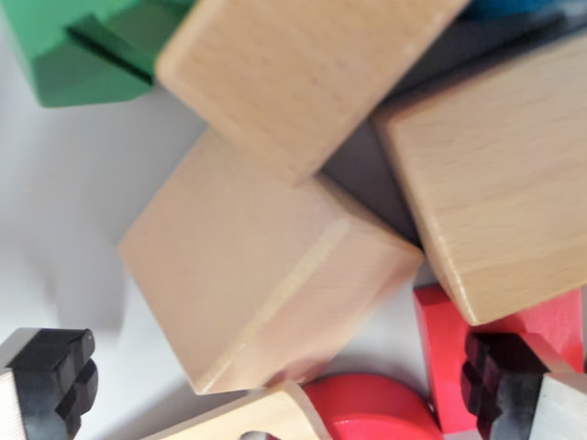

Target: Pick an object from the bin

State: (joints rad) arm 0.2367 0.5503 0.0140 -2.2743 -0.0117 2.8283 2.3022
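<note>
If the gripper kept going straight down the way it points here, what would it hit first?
Most likely the plain wooden block lying between the open gripper's fingertips. The right fingertip hangs over the red block and might clip it; depth is hard to judge.

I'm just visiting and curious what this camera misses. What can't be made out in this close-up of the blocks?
- Green block, wrist view: cut off by the top edge, shape unclear.
- Blue piece: only a sliver at the top edge.
- Red round piece and red block: cut by the bottom edge, partly behind a gripper finger.
- Dark gap between the wooden blocks: contents unreadable.
- Gripper: only fingertips show.
- Everything is slightly blurred.
</note>
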